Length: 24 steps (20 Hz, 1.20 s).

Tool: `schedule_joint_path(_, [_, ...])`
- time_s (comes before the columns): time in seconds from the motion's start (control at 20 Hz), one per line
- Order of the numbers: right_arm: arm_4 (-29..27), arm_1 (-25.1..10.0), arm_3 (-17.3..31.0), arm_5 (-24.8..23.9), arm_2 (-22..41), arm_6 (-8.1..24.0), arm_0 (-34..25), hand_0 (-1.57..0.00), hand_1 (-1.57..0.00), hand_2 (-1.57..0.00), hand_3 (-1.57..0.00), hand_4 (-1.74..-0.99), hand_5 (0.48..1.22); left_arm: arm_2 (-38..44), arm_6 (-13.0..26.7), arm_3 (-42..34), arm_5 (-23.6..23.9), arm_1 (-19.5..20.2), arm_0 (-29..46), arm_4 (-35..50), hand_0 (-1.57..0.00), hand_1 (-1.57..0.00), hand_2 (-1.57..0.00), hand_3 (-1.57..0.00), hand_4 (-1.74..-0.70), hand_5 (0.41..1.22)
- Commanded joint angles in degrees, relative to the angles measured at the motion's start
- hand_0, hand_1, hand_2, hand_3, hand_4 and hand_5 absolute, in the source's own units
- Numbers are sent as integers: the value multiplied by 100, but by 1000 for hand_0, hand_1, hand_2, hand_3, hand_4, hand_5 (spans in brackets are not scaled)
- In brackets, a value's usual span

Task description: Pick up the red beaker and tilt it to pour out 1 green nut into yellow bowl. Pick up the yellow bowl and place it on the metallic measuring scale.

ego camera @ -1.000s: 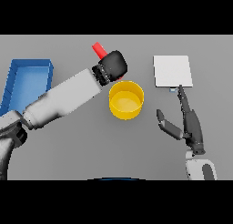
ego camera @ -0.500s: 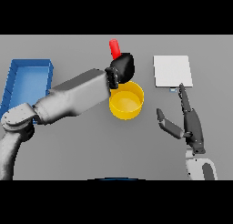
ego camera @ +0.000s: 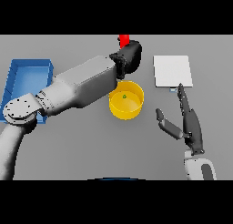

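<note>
Since a moment ago the left arm has swung away from the yellow bowl (ego camera: 126, 100), toward the far side, and a green nut (ego camera: 124, 97) now lies inside it.

Red beaker (ego camera: 124, 39) sits just beyond the bowl's far rim, its top showing above the left hand (ego camera: 129, 57), whose dark fingers are curled round it. Right of the bowl, well apart, lies the metallic measuring scale (ego camera: 172, 71). Nearer than the scale, the right hand (ego camera: 189, 123) hovers with fingers straight and thumb spread. Far left of the bowl stands a blue tray (ego camera: 18, 77).
</note>
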Motion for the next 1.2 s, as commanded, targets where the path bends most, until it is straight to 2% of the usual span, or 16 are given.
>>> schedule_joint_path(0.0, [-42, -39, 20, 33, -33, -13, -44, 1, 1, 1, 1, -1147, 642, 12, -13, 82, 55, 55, -173, 7, -1571, -1571, -1571, -1571, -1721, 1221])
schedule_joint_path(0.1, [-34, -58, -21, 46, -20, -56, -26, 1, 1, 1, 1, -1154, 654, 66, -49, 321, 123, 219, -606, 63, -1571, -1571, -1571, -1571, -1725, 1221])
schedule_joint_path(0.2, [4, -86, -7, 28, -24, -112, 6, 1, 1, 1, 1, -1160, 660, 320, -55, 561, 407, 426, -870, 305, -1571, -1571, -1571, -1179, -1731, 1221])
schedule_joint_path(0.4, [-107, -79, 91, 93, -56, -132, -60, 1, 1, 1, 1, -1156, 658, 1357, 312, 1641, 517, 686, -1451, 1291, -1571, -1571, -1571, -1410, -1729, 1221])
schedule_joint_path(0.5, [121, -64, 132, -48, 13, -115, -91, 1, 1, 1, 1, -1146, 641, 2158, 578, 2113, 586, 875, -1457, 2165, -1571, -1571, -1571, -1468, -1734, 1221])
schedule_joint_path(0.55, [240, -75, 128, -97, 51, -23, -145, 1, 1, 1, 1, -1140, 637, 2573, 730, 2292, 655, 1027, -1448, 2629, -1571, -1571, -1571, -1427, -1735, 1221])
schedule_joint_path(0.65, [253, -69, 99, -124, 55, -50, -167, 1, 1, 1, 1, -1142, 630, 3176, 956, 2645, 847, 1319, -1361, 3384, -1571, -1571, -1571, -1402, -1737, 1221])
schedule_joint_path(0.85, [-264, -27, 159, 168, -50, -177, -234, 1, 1, 1, 1, -1083, 625, 4043, 1071, 3069, 1344, 1899, -811, 4722, -1571, -1571, -1571, -1480, -1739, 1221])
schedule_joint_path(0.95, [-290, -66, 204, 229, -49, -148, -283, 1, 1, 1, 1, -1092, 637, 4303, 1222, 3141, 1642, 2120, -400, 5258, -1571, -1571, -1571, -1513, -1740, 1221])
schedule_joint_path(1.1, [-386, -104, 260, 330, -66, -274, -283, 1, 1, 1, 1, -1141, 657, 4556, 1680, 3078, 2001, 2390, 178, 5908, -1571, -1571, -1571, -1541, -1740, 1221])
schedule_joint_path(1.15, [-406, -107, 263, 374, -47, -268, -266, 1, 1, 1, 1, -1148, 663, 4670, 2032, 3072, 2152, 2406, 350, 6162, -1571, -1571, -1571, -1547, -1741, 1221])
